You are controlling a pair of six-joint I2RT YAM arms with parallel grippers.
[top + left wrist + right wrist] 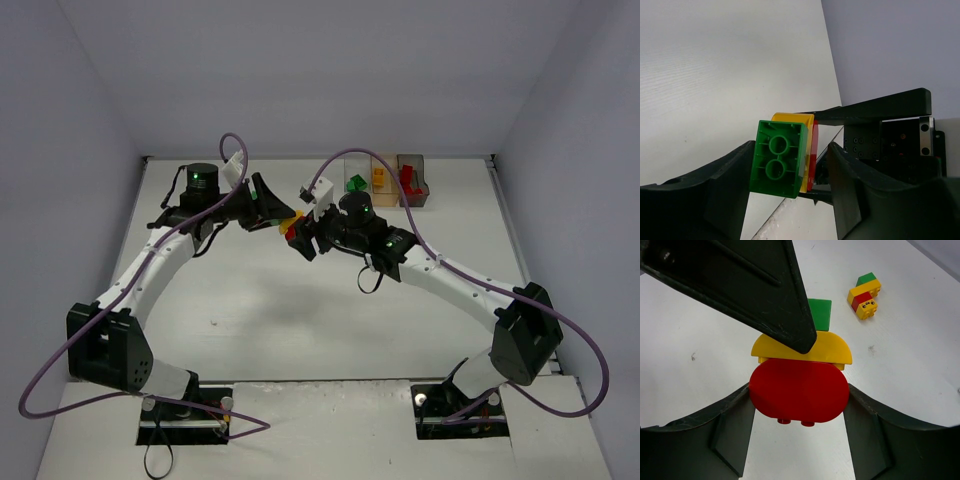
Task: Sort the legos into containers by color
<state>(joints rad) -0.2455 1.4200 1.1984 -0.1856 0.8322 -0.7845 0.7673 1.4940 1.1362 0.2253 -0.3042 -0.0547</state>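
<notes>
A lego clump (pixel 291 226) hangs in mid-air between both grippers. It is a green brick (pixel 777 160), a yellow half-round piece (pixel 830 350) and a red oval piece (pixel 799 390). My right gripper (pixel 799 405) is shut on the red piece's two ends. My left gripper (pixel 790 170) straddles the clump from the other side; its left finger is at the green brick and a slim gap shows beside the red piece. The containers (pixel 385 180) stand at the back right: a clear one with green legos, an orange one with yellow, and a dark one with red.
A loose clump of green, yellow and red legos (pixel 865 295) lies on the white table below the grippers. Grey walls close in the table (pixel 300 320) on three sides. Both arms arch toward the middle, with purple cables looping off them.
</notes>
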